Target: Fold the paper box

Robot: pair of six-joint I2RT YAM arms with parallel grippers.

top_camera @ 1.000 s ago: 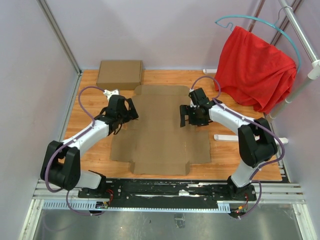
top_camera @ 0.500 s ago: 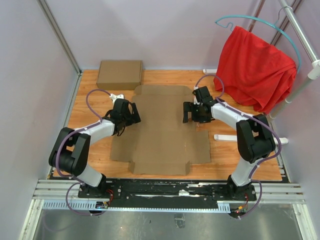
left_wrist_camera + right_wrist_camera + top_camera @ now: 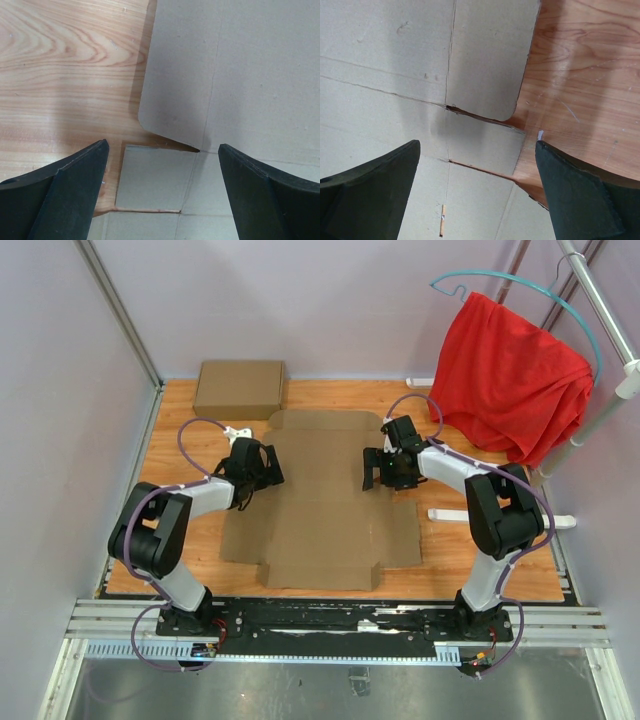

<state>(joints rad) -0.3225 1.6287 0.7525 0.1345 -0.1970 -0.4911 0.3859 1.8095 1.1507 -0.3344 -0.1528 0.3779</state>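
The paper box lies flat and unfolded on the wooden table, a brown die-cut sheet with flaps and creases. My left gripper hovers open over its left edge; in the left wrist view a small side tab shows between the fingers, with a rounded flap beyond. My right gripper hangs open over the sheet's right edge; its wrist view shows a narrow tab and slit cuts between the fingers. Neither gripper holds anything.
A formed flat brown cardboard box sits at the back left. A red cloth hangs on a teal hanger at the back right, by a metal rack. A white strip lies right of the sheet.
Both arms have lowered their grippers toward the sheet; the grippers stay over the sheet's left and right edges, shifted only slightly. The sheet has not moved.
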